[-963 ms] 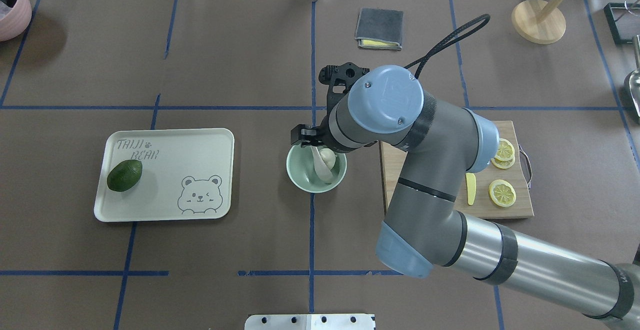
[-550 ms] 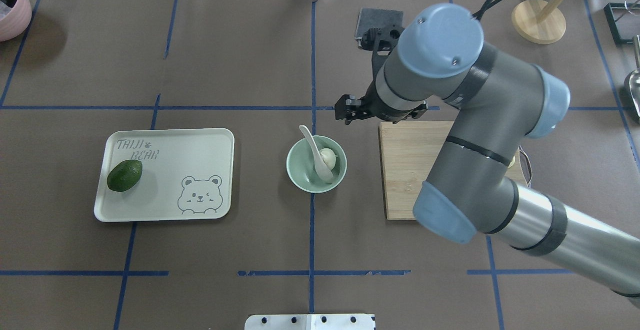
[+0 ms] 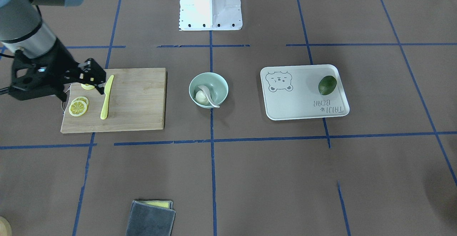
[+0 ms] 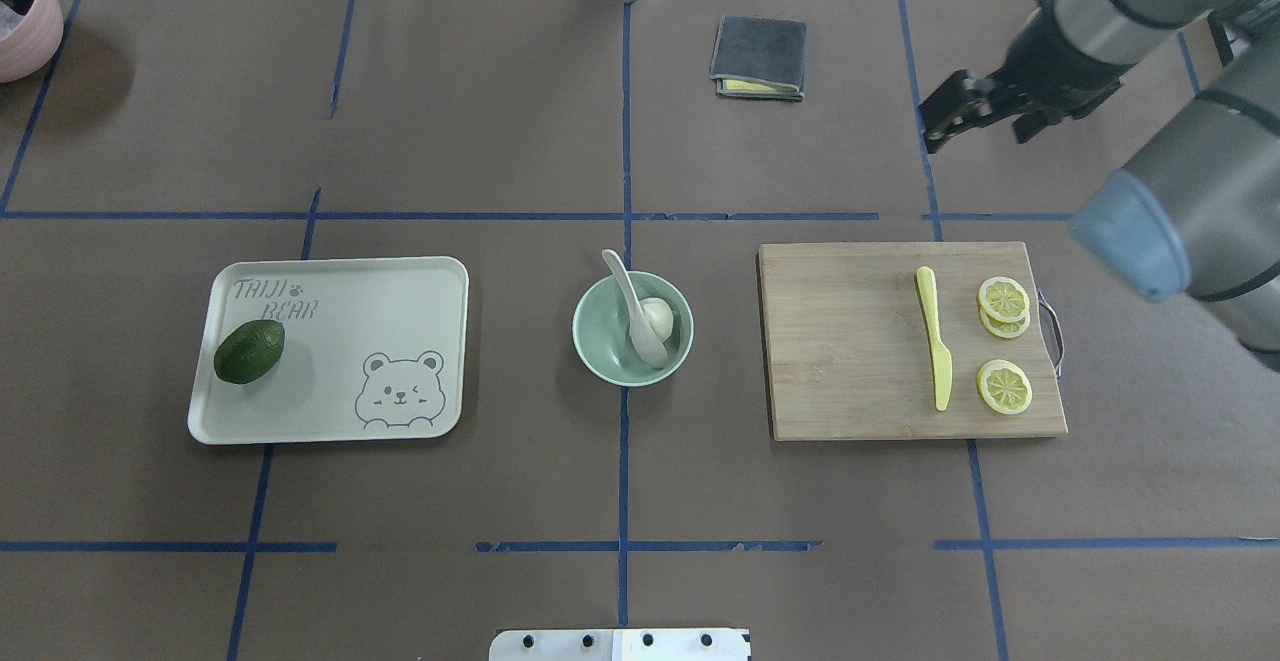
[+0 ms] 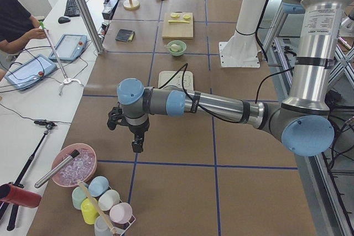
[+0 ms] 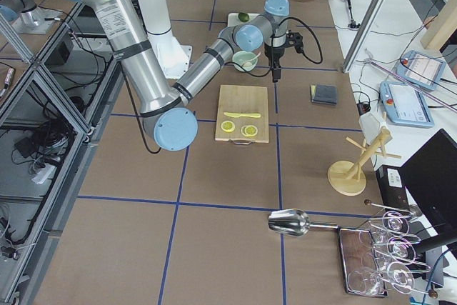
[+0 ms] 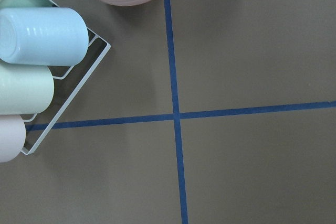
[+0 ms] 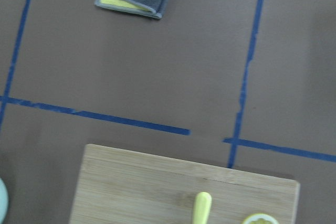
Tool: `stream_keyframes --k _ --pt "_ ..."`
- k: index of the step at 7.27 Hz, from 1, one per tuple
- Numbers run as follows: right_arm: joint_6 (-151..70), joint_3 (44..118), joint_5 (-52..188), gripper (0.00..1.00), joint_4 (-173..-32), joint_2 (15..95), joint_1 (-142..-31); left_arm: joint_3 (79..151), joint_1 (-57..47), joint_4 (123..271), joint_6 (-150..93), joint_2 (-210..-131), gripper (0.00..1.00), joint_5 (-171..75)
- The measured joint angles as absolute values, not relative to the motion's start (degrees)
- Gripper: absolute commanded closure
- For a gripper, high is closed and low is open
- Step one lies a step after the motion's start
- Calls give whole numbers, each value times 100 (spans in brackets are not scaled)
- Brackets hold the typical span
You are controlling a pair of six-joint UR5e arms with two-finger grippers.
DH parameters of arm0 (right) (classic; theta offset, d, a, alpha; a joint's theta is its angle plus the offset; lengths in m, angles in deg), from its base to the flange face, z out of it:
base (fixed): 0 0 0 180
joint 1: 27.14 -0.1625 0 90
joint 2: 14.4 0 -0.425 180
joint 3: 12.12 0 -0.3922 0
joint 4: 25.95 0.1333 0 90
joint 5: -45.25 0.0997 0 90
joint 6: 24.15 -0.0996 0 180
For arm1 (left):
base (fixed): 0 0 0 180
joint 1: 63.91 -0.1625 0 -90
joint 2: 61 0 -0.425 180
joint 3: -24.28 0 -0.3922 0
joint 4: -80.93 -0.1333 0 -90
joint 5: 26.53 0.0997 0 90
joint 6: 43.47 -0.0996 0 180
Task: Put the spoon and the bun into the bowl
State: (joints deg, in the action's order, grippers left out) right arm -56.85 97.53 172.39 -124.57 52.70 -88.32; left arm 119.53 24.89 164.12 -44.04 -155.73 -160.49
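Note:
The mint-green bowl (image 4: 598, 333) stands at the table's middle and also shows in the front view (image 3: 218, 84). The white bun (image 4: 657, 315) lies inside it. The off-white spoon (image 4: 632, 309) rests in it too, scoop down and handle leaning over the far rim. Both show in the front view: bun (image 3: 201, 98), spoon (image 3: 209, 95). My right gripper (image 4: 937, 122) is open and empty, raised beyond the cutting board's far edge, well right of the bowl. My left gripper (image 5: 136, 146) hangs far off to the left; I cannot tell whether it is open.
A cream tray (image 4: 400, 286) with a dark green avocado (image 4: 249, 351) lies left of the bowl. A cutting board (image 4: 850, 341) with a yellow knife (image 4: 935, 341) and lemon slices (image 4: 1004, 386) lies right. A grey cloth (image 4: 758, 57) and a wooden stand (image 4: 1077, 41) are at the back.
My right arm has pulled away from the bowl, up and toward the back right. The spoon stays in the bowl beside the bun. The cutting board is uncovered again.

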Motion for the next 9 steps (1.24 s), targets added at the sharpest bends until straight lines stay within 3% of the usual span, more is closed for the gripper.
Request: stream_keyframes --k 4,9 --pt "-2837 8991 18024 0 -12430 6315 -10611 11874 2667 16262 -4900 -15458 0 -16169" --pt "-780 7491 18356 0 -12394 6692 -11971 11856 2679 16288 -5157 -15241 0 -16177"
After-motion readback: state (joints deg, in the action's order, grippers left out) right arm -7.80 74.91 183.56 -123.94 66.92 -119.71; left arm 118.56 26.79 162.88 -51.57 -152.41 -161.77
